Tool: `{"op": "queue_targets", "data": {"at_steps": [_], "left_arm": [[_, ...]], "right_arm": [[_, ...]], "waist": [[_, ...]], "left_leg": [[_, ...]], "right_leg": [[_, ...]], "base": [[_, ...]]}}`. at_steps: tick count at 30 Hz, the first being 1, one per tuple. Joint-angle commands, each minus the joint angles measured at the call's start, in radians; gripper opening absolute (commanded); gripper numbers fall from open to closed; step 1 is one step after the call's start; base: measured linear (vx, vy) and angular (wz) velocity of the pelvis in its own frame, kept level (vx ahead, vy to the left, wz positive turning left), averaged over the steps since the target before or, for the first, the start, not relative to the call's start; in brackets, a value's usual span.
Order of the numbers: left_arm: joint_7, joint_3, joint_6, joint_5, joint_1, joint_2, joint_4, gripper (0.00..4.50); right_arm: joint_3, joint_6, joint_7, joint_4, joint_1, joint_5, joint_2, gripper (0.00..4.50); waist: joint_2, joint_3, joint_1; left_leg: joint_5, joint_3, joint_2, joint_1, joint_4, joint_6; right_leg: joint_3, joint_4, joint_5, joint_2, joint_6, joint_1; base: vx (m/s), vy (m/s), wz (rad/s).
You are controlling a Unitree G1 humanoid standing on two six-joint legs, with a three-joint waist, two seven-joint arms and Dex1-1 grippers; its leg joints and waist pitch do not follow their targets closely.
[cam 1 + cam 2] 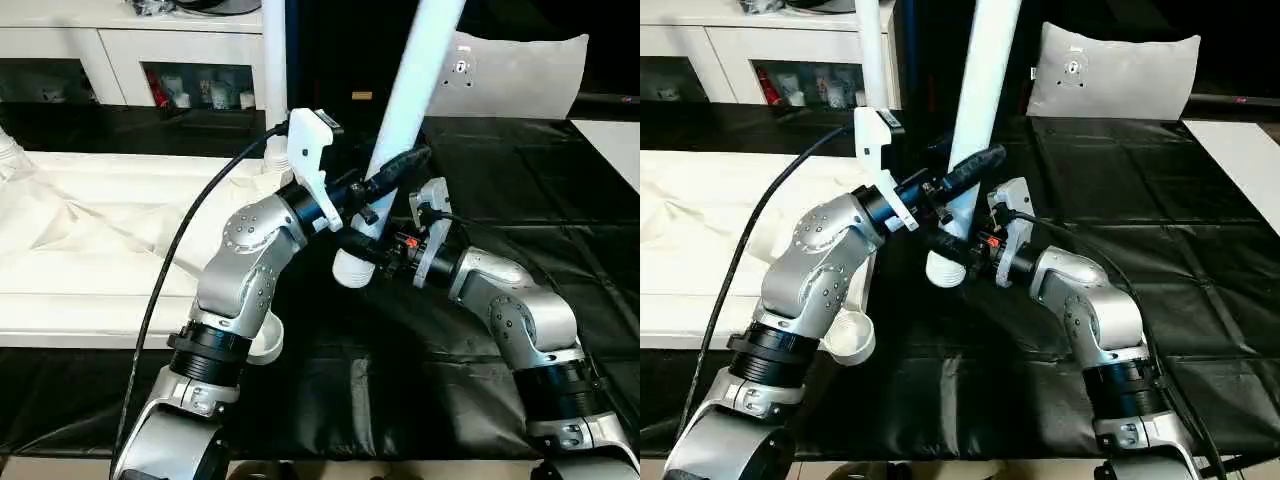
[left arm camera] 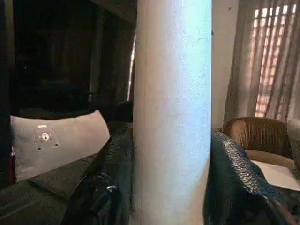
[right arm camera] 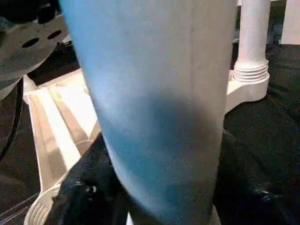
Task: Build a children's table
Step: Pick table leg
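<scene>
A: From the head views, where is the leg?
B: The white leg [image 1: 405, 110] stands tilted over the black-covered desk [image 1: 520, 200], its lower end lifted clear of the cover, its top running out past the picture's upper edge. The left gripper [image 1: 385, 185] has its fingers clamped on the leg from the left; the right gripper [image 1: 372, 252] has its fingers around the lower end, though how tightly I cannot tell.

A: And the tabletop?
B: The tabletop [image 1: 90, 240] lies underside up to the left, its near edge along the desk's front. A corner socket [image 1: 852, 335] juts beside the left forearm, and a second leg [image 1: 274, 70] stands upright at the far corner. To the right the desk is open black cover out to a grey pillow [image 1: 1110, 70].

A: Left wrist view?
B: The leg sits squeezed between both black fingers [image 2: 234, 183].

A: Right wrist view?
B: The leg is close up between dark fingers [image 3: 89, 187]; beyond it, the ribbed tabletop and the upright leg in its threaded socket [image 3: 251, 72].
</scene>
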Motion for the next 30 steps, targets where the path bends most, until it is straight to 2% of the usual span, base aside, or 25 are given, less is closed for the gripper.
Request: {"op": "queue_targets", "data": {"at_steps": [1,3,5,6,7,8,9,11,12,13,17,18,21,22,23,24,27,28,30], "left_arm": [[-0.011,-0.015,0.009,-0.011,-0.008,-0.014,-0.004,1.77],[-0.004,-0.014,0.013,-0.015,-0.002,-0.021,-0.008,1.77],[-0.009,-0.008,0.045,-0.05,0.002,-0.034,-0.024,1.77],[-0.009,-0.008,0.045,-0.05,0.002,-0.034,-0.024,2.12],[-0.027,-0.017,0.065,-0.063,0.007,-0.034,-0.042,2.12],[-0.059,-0.042,0.1,-0.09,0.018,-0.032,-0.085,2.33],[-0.059,-0.042,0.1,-0.09,0.018,-0.032,-0.085,2.47],[-0.097,-0.097,0.176,-0.147,0.048,-0.043,-0.189,2.53],[-0.095,-0.107,0.194,-0.155,0.055,-0.047,-0.205,2.59],[-0.095,-0.113,0.208,-0.161,0.059,-0.048,-0.217,2.7],[-0.092,-0.111,0.229,-0.169,0.067,-0.063,-0.232,2.8],[-0.089,-0.104,0.234,-0.175,0.064,-0.068,-0.23,2.8],[-0.073,-0.083,0.252,-0.196,0.058,-0.076,-0.233,2.8],[-0.058,-0.054,0.275,-0.228,0.056,-0.083,-0.244,2.8],[-0.056,-0.048,0.281,-0.235,0.056,-0.084,-0.246,2.8],[-0.045,-0.012,0.302,-0.272,0.061,-0.084,-0.264,2.8],[-0.029,0.032,0.322,-0.314,0.076,-0.074,-0.287,2.8],[-0.02,0.052,0.33,-0.327,0.082,-0.065,-0.294,2.8],[0.022,0.114,0.339,-0.336,0.095,-0.041,-0.304,2.8]], "right_arm": [[-0.024,-0.008,-0.041,0.039,-0.002,-0.019,0.002,2.17],[-0.022,-0.018,-0.039,0.049,0.002,-0.022,0.006,2.09],[-0.02,-0.021,-0.045,0.061,0.001,-0.025,0.013,2.04],[-0.02,-0.021,-0.045,0.061,0.001,-0.025,0.013,2.02],[-0.017,-0.021,-0.049,0.065,0.0,-0.03,0.015,2.02],[-0.013,-0.024,-0.052,0.067,-0.001,-0.033,0.018,2.02],[-0.013,-0.024,-0.052,0.067,-0.001,-0.033,0.018,2.0],[-0.005,-0.032,-0.06,0.082,-0.009,-0.042,0.034,1.98],[-0.004,-0.036,-0.061,0.087,-0.011,-0.044,0.039,1.98],[-0.003,-0.039,-0.064,0.092,-0.012,-0.047,0.043,1.98],[-0.006,-0.044,-0.074,0.104,-0.019,-0.049,0.057,1.98],[-0.006,-0.046,-0.077,0.109,-0.021,-0.05,0.058,1.98],[-0.01,-0.058,-0.083,0.113,-0.021,-0.053,0.06,1.98],[-0.015,-0.07,-0.085,0.113,-0.018,-0.05,0.063,1.98],[-0.016,-0.073,-0.086,0.112,-0.017,-0.05,0.063,1.98],[-0.033,-0.11,-0.117,0.107,-0.008,-0.056,0.077,1.98],[-0.053,-0.13,-0.172,0.099,-0.004,-0.074,0.086,1.92],[-0.054,-0.132,-0.184,0.089,0.001,-0.085,0.08,1.89],[-0.066,-0.122,-0.216,0.049,0.029,-0.098,0.07,1.88]], "waist": [[-0.005,-0.071,-0.001],[-0.008,-0.071,0.0],[-0.005,-0.07,0.0],[-0.005,-0.07,0.0],[-0.004,-0.07,0.0],[-0.008,-0.07,-0.002],[-0.007,-0.07,-0.001],[-0.008,-0.07,0.001],[-0.008,-0.068,0.0],[-0.01,-0.069,-0.001],[-0.009,-0.065,-0.001],[-0.006,-0.065,-0.003],[-0.007,-0.067,-0.002],[-0.014,-0.068,-0.001],[-0.013,-0.069,0.0],[-0.013,-0.069,0.0],[-0.014,-0.07,0.0],[-0.018,-0.069,-0.002],[-0.015,-0.064,-0.003]], "left_leg": [[-0.193,-0.088,0.178,0.035,-0.104,-0.08],[-0.194,-0.087,0.178,0.035,-0.103,-0.077],[-0.193,-0.088,0.179,0.036,-0.103,-0.075],[-0.195,-0.088,0.179,0.035,-0.103,-0.076],[-0.195,-0.089,0.18,0.037,-0.105,-0.079],[-0.193,-0.089,0.18,0.037,-0.107,-0.078],[-0.185,-0.089,0.18,0.035,-0.106,-0.077],[-0.183,-0.087,0.181,0.035,-0.104,-0.076],[-0.186,-0.086,0.181,0.031,-0.105,-0.071],[-0.185,-0.085,0.18,0.035,-0.104,-0.068],[-0.222,-0.088,0.18,0.033,-0.106,-0.08],[-0.231,-0.088,0.18,0.035,-0.106,-0.088],[-0.212,-0.088,0.179,0.036,-0.109,-0.096],[-0.195,-0.086,0.179,0.034,-0.106,-0.092],[-0.188,-0.085,0.178,0.034,-0.105,-0.089],[-0.176,-0.084,0.179,0.032,-0.103,-0.079],[-0.139,-0.081,0.177,0.032,-0.103,-0.065],[-0.137,-0.08,0.175,0.03,-0.101,-0.047],[-0.166,-0.081,0.176,0.028,-0.102,-0.046]], "right_leg": [[0.074,-0.052,0.038,-0.139,-0.31,0.036],[0.074,-0.054,0.028,-0.141,-0.31,0.036],[0.075,-0.054,0.024,-0.141,-0.311,0.035],[0.074,-0.054,0.021,-0.141,-0.312,0.035],[0.073,-0.052,0.02,-0.137,-0.308,0.034],[0.072,-0.053,0.022,-0.135,-0.307,0.034],[0.073,-0.05,0.032,-0.139,-0.311,0.035],[0.073,-0.049,0.032,-0.142,-0.315,0.035],[0.075,-0.052,0.03,-0.141,-0.317,0.034],[0.074,-0.052,0.026,-0.138,-0.313,0.033],[0.077,-0.059,-0.051,-0.14,-0.3,0.032],[0.077,-0.06,-0.059,-0.138,-0.297,0.03],[0.076,-0.058,-0.029,-0.135,-0.296,0.031],[0.075,-0.052,-0.007,-0.138,-0.305,0.034],[0.075,-0.053,0.002,-0.14,-0.307,0.034],[0.076,-0.053,0.014,-0.143,-0.311,0.035],[0.073,-0.049,0.039,-0.136,-0.318,0.033],[0.074,-0.051,0.031,-0.137,-0.318,0.036],[0.077,-0.059,-0.027,-0.136,-0.303,0.036]], "base": [[0.0,0.0,0.0],[0.0,0.0,0.0],[0.0,0.0,0.0],[0.0,0.0,0.0],[0.0,0.0,0.0],[0.0,0.0,0.0],[0.0,0.0,0.0],[0.0,0.0,0.0],[0.0,0.0,0.0],[0.0,0.0,0.0],[0.0,0.0,0.0],[0.0,0.0,0.0],[0.0,0.0,0.0],[0.0,0.0,0.0],[0.0,0.0,0.0],[0.0,0.0,0.0],[0.0,0.0,0.0],[0.0,0.0,0.0],[0.0,0.0,0.0]]}}
